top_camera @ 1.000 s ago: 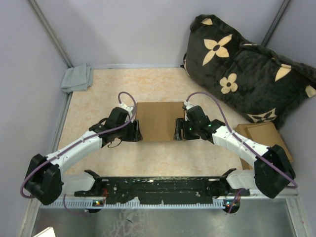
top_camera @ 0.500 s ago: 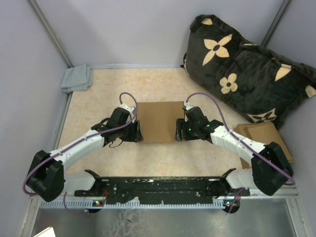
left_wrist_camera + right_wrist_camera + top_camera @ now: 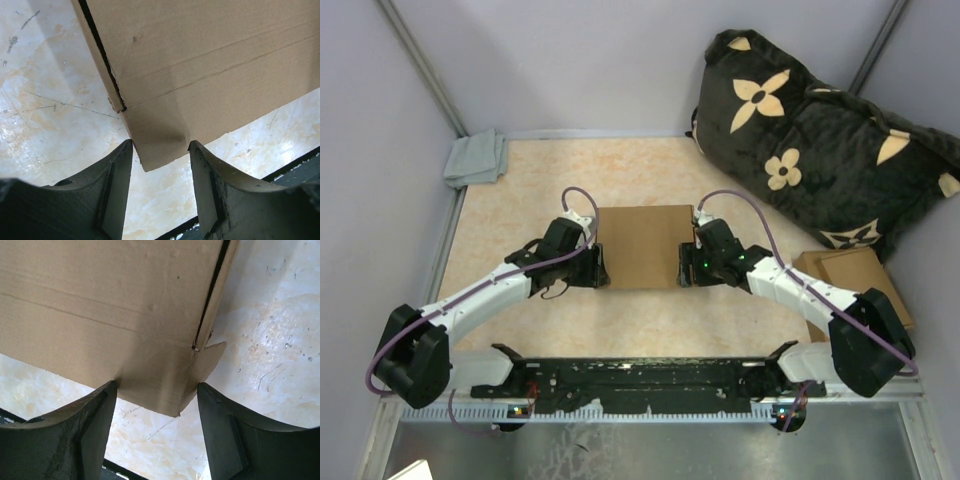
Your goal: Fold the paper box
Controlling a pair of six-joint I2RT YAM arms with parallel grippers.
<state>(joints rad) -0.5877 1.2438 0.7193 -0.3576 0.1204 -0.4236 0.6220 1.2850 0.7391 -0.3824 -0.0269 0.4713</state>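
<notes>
The paper box stands formed and brown in the middle of the table. My left gripper is at its near left corner and my right gripper is at its near right corner. In the left wrist view the box fills the top, and its corner pokes between the open fingers of the gripper. In the right wrist view the box corner, with a small tab, sits between the open fingers of the gripper. Neither gripper clamps it.
A grey cloth lies at the far left corner. A black pillow with tan flowers leans at the far right. A pile of flat cardboard sheets lies at the right edge. The black arm rail runs along the near edge.
Both arms have shifted only slightly at the box's near corners. The box has not visibly moved.
</notes>
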